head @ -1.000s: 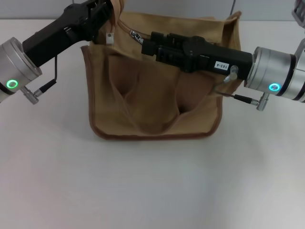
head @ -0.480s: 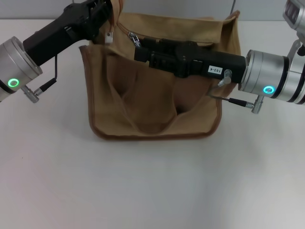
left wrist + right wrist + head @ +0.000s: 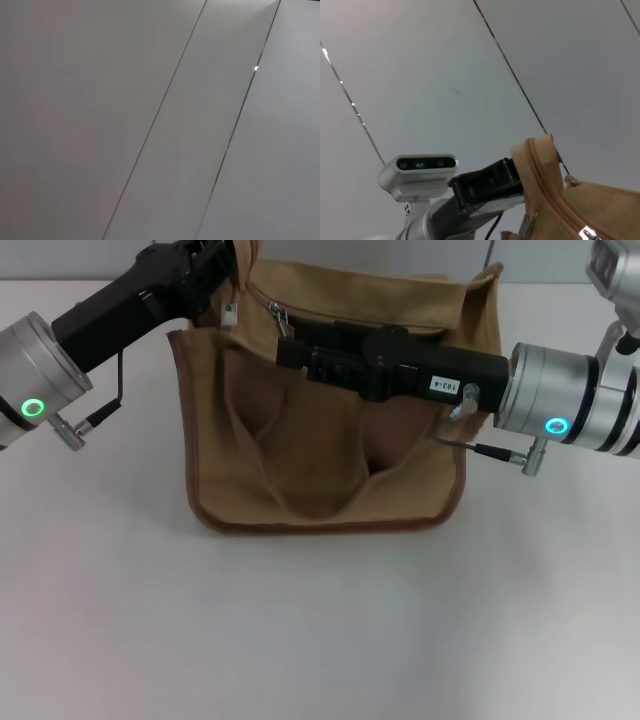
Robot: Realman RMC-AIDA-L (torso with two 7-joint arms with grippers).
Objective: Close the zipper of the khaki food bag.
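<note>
the zipper (image 3: 330, 310) runs as a long line across the top panel of the khaki food bag (image 3: 320, 460), its long axis lying left to right, roughly parallel to the far edge of the worktop (image 3: 320, 630). the small silver pull (image 3: 281, 318) sits near the left end of that line, so by my reading the closing stroke has to travel from there toward the bag's right end.

the bag itself stands at the far middle of the worktop, front pocket facing the near edge.

the right claw (image 3: 287, 348) reaches in from the right edge, its black body laid almost along the zipper's axis, tip just beside and slightly nearer than the pull — it is the closer of the two to the tab. whether it is clenched on the tab or released, i cannot tell; the tip is too dark against the fabric.

the left claw (image 3: 228, 262) comes in from the far left corner and meets the bag's upper left corner, where the fabric looks lifted — probably pinned there to brace the bag, but its grip is hidden. a small white tag (image 3: 229, 313) hangs just below it.
</note>
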